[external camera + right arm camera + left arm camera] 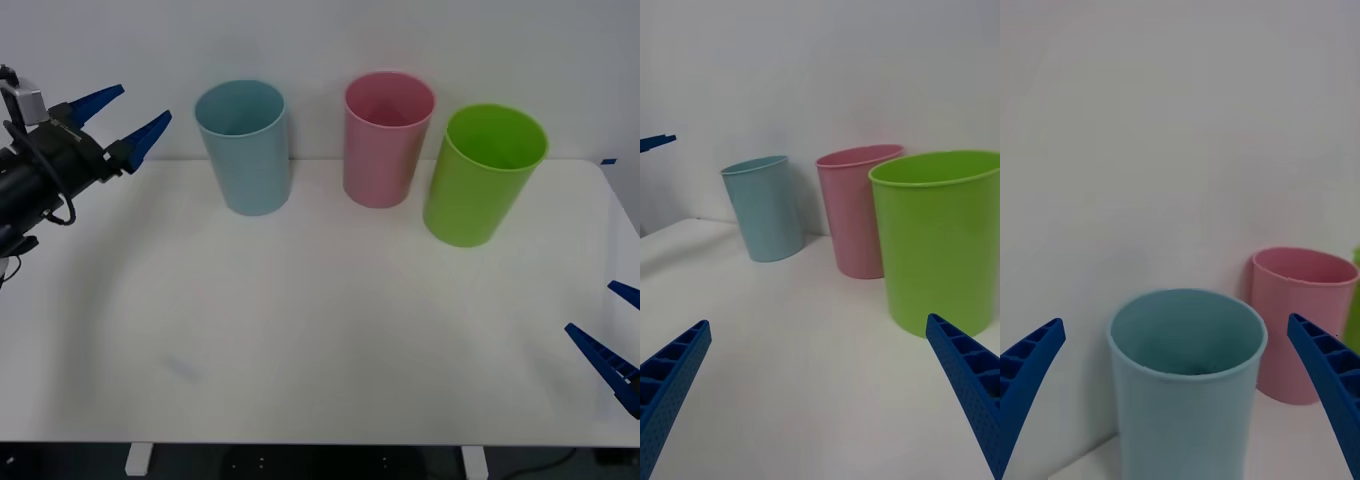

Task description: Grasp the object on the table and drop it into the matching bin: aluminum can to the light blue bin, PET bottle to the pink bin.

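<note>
While the left gripper [133, 118] is hovering spread and empty just off the light blue bin [244, 147] at the table's [320, 340] back edge, something dark is sitting inside the bin, probably the can. Swinging away carelessly risks clipping the rim. The right gripper [608, 325] is waiting spread at the right edge.

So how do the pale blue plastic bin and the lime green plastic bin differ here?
The pale blue plastic bin stands at the row's left end, near the raised, open left gripper; the lime green plastic bin stands at the right end. The green bin looks wider, and it sits nearer the table's front than the blue bin. Both are upright, round and tapering downward on the white table.
</note>
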### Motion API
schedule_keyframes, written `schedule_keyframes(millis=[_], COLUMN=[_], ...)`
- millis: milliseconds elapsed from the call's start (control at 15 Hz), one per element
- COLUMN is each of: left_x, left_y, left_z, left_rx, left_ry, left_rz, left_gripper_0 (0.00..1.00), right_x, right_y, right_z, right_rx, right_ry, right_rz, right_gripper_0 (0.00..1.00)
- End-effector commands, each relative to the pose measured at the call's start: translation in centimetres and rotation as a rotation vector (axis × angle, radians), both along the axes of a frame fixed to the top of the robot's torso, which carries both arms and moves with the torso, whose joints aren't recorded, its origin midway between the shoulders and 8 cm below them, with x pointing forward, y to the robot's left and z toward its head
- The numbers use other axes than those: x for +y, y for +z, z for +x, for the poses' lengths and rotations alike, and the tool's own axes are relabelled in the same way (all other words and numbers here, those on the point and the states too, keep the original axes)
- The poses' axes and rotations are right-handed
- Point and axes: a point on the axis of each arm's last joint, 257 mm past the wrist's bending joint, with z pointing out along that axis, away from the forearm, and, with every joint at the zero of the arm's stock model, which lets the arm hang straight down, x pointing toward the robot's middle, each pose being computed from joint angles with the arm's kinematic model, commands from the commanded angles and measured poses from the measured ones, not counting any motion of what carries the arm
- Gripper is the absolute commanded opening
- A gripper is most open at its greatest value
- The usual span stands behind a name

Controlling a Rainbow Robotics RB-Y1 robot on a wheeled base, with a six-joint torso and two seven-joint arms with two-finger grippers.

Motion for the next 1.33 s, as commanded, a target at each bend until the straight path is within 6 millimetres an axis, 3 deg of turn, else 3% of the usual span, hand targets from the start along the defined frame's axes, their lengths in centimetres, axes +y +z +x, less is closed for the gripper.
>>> schedule_keyframes(millis=[67,600,1333], left_x=[1.9,7.2,10.6], left_y=[-1.4,-5.3,-9.6], left_z=[-2.6,-10.1,-17.9], left_rx=[0.001,0.019,0.057], left_ry=[0.004,-0.026,0.006], left_rz=[0.03,0.164,0.209], left_gripper_0=[1.0,1.0,1.0], right_x=[0.0,0.0,0.0], right_y=[0.0,0.0,0.0], right_z=[0.0,0.0,0.0], right_rx=[0.0,0.0,0.0], right_ry=[0.0,0.0,0.0], right_rz=[0.0,0.0,0.0], right_gripper_0=[1.0,1.0,1.0])
